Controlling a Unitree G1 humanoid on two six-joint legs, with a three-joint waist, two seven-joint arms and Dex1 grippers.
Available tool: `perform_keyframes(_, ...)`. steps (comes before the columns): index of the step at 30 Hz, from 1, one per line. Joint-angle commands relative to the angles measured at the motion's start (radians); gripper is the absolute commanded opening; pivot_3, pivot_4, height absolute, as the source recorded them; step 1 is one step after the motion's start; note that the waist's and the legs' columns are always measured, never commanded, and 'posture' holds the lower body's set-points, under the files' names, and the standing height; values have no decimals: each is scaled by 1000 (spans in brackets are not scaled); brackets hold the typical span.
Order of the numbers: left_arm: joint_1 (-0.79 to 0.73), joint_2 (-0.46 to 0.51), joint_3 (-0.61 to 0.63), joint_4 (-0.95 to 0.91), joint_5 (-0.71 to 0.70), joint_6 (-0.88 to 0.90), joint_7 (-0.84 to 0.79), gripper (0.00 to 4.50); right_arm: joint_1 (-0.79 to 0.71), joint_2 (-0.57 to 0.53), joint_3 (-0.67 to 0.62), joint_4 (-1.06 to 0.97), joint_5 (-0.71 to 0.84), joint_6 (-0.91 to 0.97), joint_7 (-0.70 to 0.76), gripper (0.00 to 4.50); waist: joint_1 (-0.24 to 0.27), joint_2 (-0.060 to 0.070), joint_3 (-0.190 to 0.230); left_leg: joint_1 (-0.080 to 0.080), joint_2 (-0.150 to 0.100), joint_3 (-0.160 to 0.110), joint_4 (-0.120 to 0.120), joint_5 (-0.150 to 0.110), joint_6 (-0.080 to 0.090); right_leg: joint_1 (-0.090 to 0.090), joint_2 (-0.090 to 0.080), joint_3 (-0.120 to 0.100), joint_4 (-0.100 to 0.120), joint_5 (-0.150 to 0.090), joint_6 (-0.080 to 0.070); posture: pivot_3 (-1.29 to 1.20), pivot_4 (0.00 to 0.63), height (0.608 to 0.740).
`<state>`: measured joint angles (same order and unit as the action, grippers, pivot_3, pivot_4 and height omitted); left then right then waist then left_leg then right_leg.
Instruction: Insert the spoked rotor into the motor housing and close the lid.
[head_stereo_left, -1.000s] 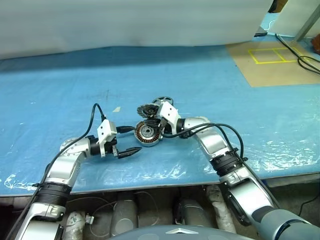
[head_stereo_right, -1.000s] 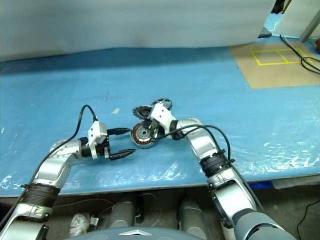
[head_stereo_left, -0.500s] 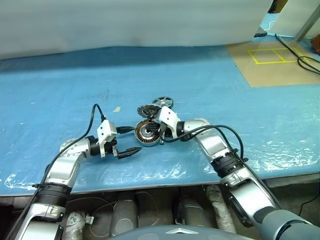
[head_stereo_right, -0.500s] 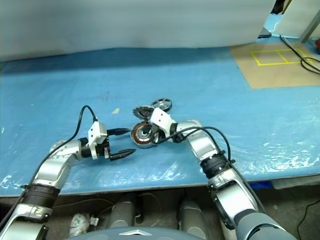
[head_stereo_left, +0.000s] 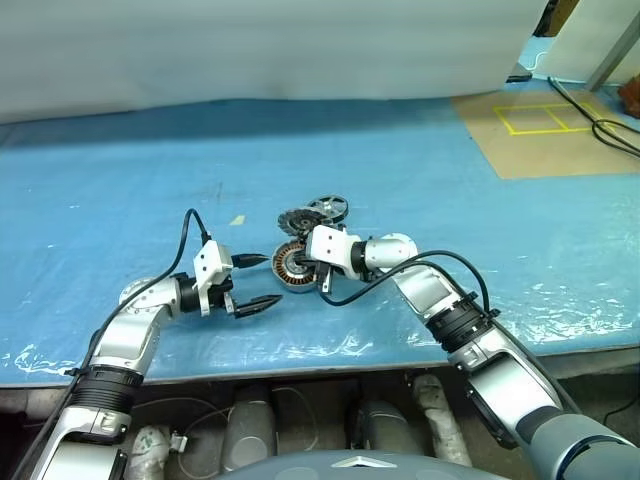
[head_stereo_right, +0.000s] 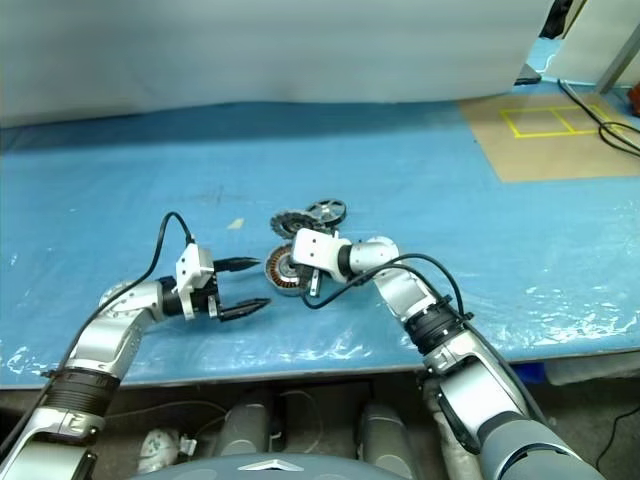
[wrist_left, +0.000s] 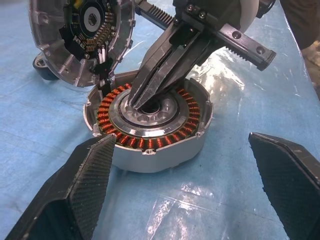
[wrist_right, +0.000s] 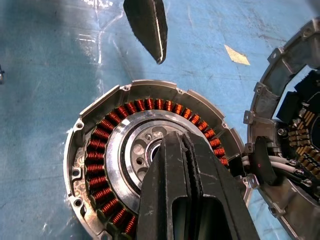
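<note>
Right gripper (wrist_left: 137, 102) closed, tips in motor housing (wrist_left: 150, 127) centre, left gripper (head_stereo_left: 262, 281) spread wide.

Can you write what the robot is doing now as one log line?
right hand: shut, tips in motor housing centre | left hand: open, empty | spoked rotor: on table

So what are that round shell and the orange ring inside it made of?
The motor housing looks like cast metal, probably aluminium: a matte pale grey wall with dull highlights. The ring of windings looks like copper wire: glossy orange-red strands wrapped in tight little bundles, likely lacquered.
</note>
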<state>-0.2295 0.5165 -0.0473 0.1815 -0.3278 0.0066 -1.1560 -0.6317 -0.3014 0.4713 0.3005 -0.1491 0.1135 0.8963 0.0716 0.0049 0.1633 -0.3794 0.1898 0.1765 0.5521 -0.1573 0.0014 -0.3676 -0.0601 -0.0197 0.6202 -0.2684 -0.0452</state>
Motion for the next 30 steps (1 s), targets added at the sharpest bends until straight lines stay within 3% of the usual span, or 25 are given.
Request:
perform_keyframes(1, -14, -1, 2, -4, 1, -22, -3, 4500, 47, -4, -9, 67, 33, 231, 58, 26, 1, -1, -1, 0, 0, 0, -1, 0, 0, 0, 0, 0, 0, 0, 0, 0, 150, 740)
perform_keyframes(13, -22, -5, 1, 13, 2, -30, -6, 4500, 67, 2, -108, -61, 179, 540, 46, 26, 25, -1, -1, 0, 0, 1, -8, 1, -1, 0, 0, 0, -8, 0, 0, 0, 150, 740)
perform_keyframes(17, -29, -5, 1, 15, 1, -30, -8, 4500, 80, 60, -240, -186, 337, 499, 54, 26, 25, -1, -1, -4, -1, 1, -10, 2, -4, -2, 0, -1, -12, 0, 0, 0, 150, 740)
perform_keyframes(21, -34, -4, 2, 19, 0, -33, -11, 4500, 58, 105, -358, -283, 509, 597, 59, 26, 18, -1, -1, -17, 0, 1, -8, 3, -4, -17, 1, -1, -7, 1, 1, 0, 150, 740)
perform_keyframes(24, -36, -5, 2, 22, 0, -34, -14, 4500, 57, 86, -335, -309, 515, 602, 62, 26, 18, -1, -1, -26, 0, 1, -4, 3, -4, -28, 2, -1, 4, 3, 4, 0, 150, 740)
perform_keyframes(30, -42, -9, 2, 26, -1, -35, -15, 4500, 58, 53, -223, -272, 442, 562, 46, 26, 19, -1, -1, -26, 0, 1, -3, 3, -4, -27, 2, -2, 4, 3, 4, 0, 150, 740)
